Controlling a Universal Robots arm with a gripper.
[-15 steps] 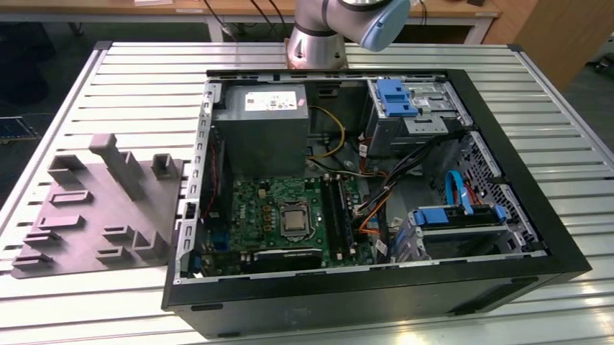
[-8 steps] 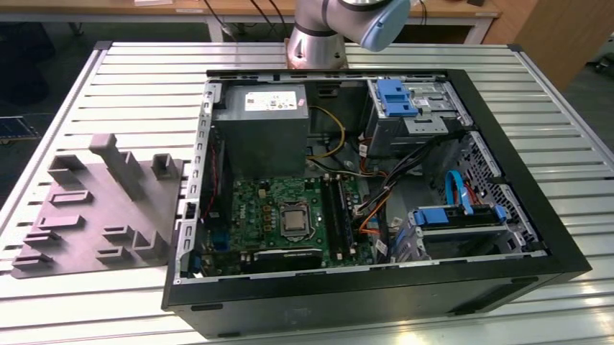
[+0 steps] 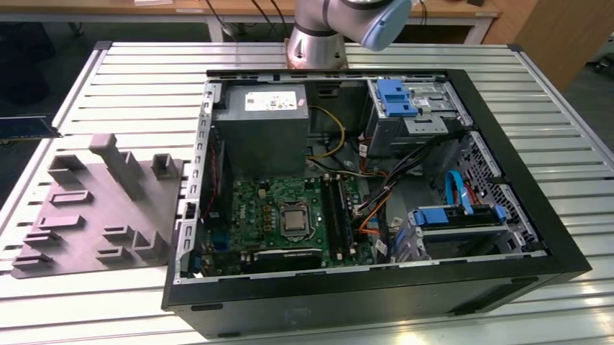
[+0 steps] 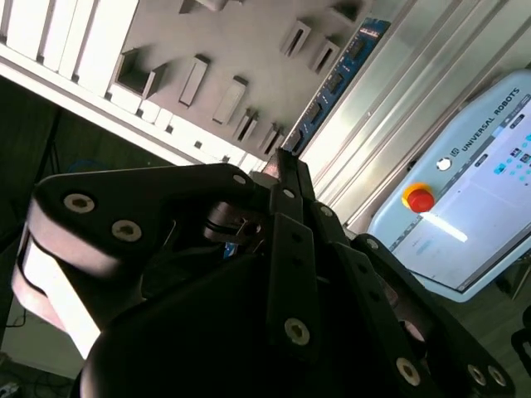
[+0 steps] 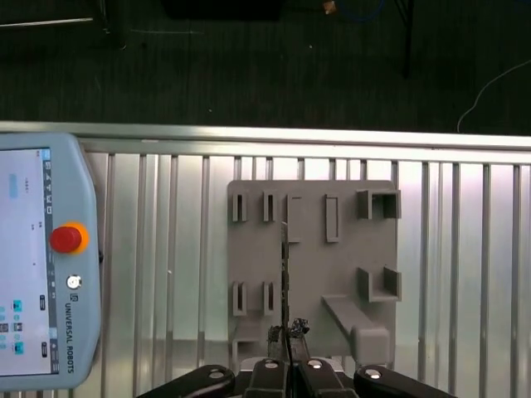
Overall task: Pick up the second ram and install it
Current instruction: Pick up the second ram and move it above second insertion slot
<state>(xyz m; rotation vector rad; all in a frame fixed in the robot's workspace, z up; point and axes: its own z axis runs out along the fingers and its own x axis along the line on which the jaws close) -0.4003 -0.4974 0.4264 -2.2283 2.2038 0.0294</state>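
Blue ram [image 3: 27,128] shows at the exterior view's far left edge, out past the grey tray [image 3: 96,215] and well apart from the open black case [image 3: 384,291]. The case lies on the slatted metal table [image 3: 144,79]. Inside it are the grey power box [image 3: 259,136] and the green board [image 3: 287,215], with black slot strips [image 3: 336,208] toward the exterior view's right of the board. The arm [image 3: 336,29] rises behind the case.

Second wrist view: the claw [image 4: 280,162] is pinched narrow on one end of the ram [image 4: 336,75]. The stick runs straight out from the fingertips with its chip side to the camera, lined up along the edge of the tray [image 4: 232,33] where it meets the table slats. A pale-blue control pendant [image 4: 465,191] sits off to one side.

First wrist view: the ram [image 5: 285,265] is edge-on, a thin dark line coming out of the closed claw [image 5: 288,336], with the tray [image 5: 332,265] behind it. The pendant [image 5: 41,274] rests on the slats beside the tray, not touching it. Can't tell how high the stick hangs over the tray.
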